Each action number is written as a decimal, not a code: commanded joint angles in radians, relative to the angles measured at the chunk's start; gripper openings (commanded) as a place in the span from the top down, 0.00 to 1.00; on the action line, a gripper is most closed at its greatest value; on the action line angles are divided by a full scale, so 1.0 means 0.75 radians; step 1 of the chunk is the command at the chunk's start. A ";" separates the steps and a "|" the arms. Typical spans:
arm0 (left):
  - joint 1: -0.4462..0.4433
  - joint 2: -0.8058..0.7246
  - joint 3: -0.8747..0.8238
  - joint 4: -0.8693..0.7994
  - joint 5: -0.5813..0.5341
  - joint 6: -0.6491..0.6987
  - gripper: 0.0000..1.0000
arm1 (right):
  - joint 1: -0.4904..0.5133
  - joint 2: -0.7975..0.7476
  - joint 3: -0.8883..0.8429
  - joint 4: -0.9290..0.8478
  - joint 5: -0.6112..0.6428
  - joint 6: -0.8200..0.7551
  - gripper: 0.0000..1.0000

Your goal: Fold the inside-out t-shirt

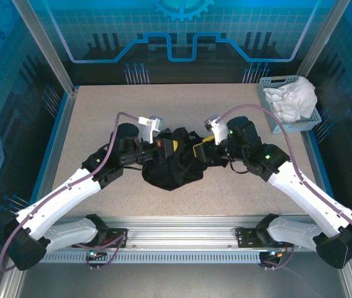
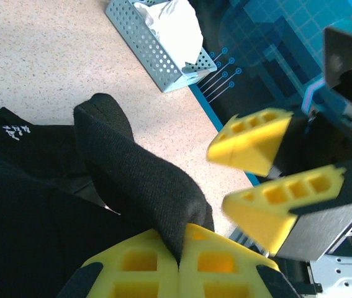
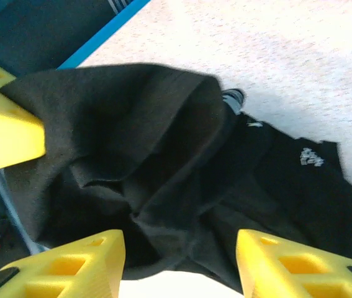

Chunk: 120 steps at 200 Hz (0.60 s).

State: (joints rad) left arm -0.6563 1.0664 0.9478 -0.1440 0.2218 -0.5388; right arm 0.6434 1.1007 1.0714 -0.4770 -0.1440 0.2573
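Crumpled black cloth t-shirt (image 1: 171, 166) sits bunched mid speckled beige surface (image 1: 101, 118), btw both arms. Left gripper (image 2: 179, 268) jaws clenched on a raised fold of it. Right gripper (image 3: 180, 257) jaws spread apart, gripping nothing, cloth just ahead. Perforated blue-grey basket (image 1: 264, 93) w/ white cloth (image 1: 293, 99) in far right corner.

Top external: high above and behind the arm bases, looking down and forward across the whole table (image 1: 95, 105); the farthest view.
Left wrist: on the left arm, looking past the left gripper (image 2: 179, 257) at the frame's bottom edge, very near the t-shirt (image 2: 33, 217), facing the right gripper (image 2: 220, 179) and the basket (image 2: 139, 38).
Right wrist: on the right arm, equally near, looking over bunched cloth toward bare tabletop.
Shared: all three take in the t-shirt; both wrist views catch its small white print (image 3: 311, 158); top and left wrist share the basket.
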 commanded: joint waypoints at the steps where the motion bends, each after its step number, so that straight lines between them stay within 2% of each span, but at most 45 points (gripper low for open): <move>1: 0.008 -0.042 -0.008 0.040 -0.023 -0.019 1.00 | 0.032 0.053 -0.027 0.144 -0.101 0.071 0.47; 22: 0.007 -0.049 -0.010 0.032 -0.028 -0.018 1.00 | 0.050 0.110 -0.015 0.195 -0.131 0.079 0.47; 30: 0.007 -0.054 -0.011 0.027 -0.032 -0.012 1.00 | 0.052 0.129 -0.004 0.196 -0.129 0.077 0.50; 56: 0.010 -0.080 -0.016 0.006 -0.064 -0.006 1.00 | 0.053 0.141 0.008 0.170 -0.108 0.051 0.77; 84: 0.052 -0.119 -0.057 0.063 -0.018 -0.044 1.00 | 0.039 0.103 0.003 0.134 -0.122 0.011 1.00; 120: 0.162 -0.156 -0.155 0.176 0.131 -0.127 1.00 | -0.010 -0.006 -0.033 0.225 -0.278 -0.011 1.00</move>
State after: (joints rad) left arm -0.5808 0.9764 0.8814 -0.0986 0.2333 -0.5793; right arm 0.6598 1.1702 1.0580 -0.3798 -0.2501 0.2707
